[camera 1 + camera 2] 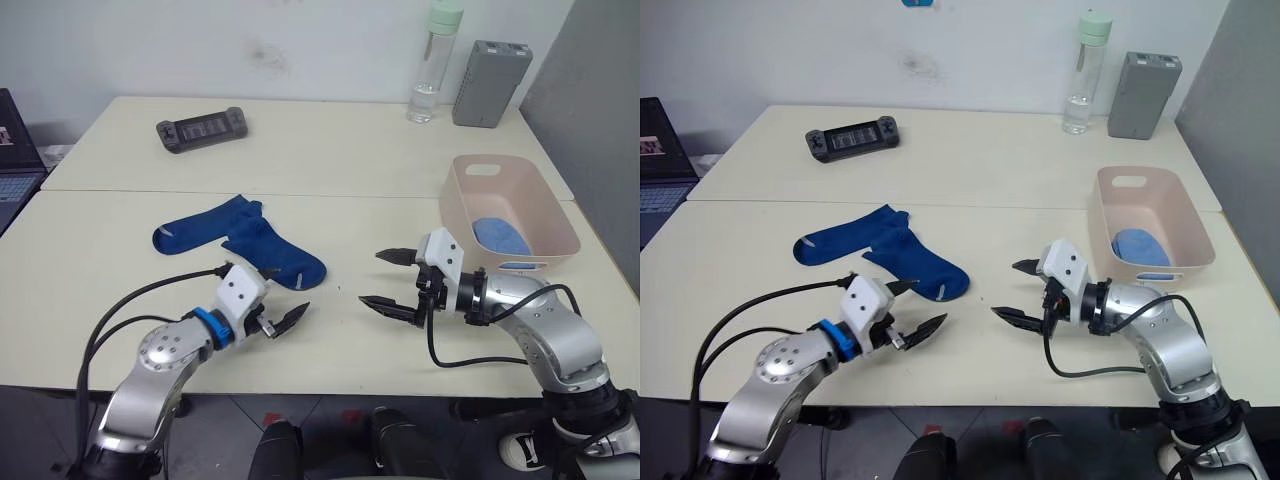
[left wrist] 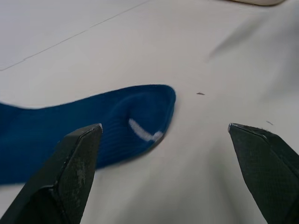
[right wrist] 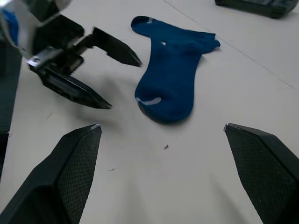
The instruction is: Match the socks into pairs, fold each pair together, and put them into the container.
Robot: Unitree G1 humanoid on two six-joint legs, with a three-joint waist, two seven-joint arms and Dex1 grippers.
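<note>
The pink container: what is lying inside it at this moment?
Inside the pink container lies light blue sock fabric, on the floor near the front wall. Whether it is one sock or a folded pair cannot be told, and the front wall hides the nearest floor.

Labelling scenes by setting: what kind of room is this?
Probably an office or lab workspace: pale tables pushed together against a plain wall, a laptop at one edge, and a water bottle beside a grey box.

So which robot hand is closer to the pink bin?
The right. Its end effector hovers just beside the pink bin, while the left end effector sits farther away, by the dark blue socks.
</note>
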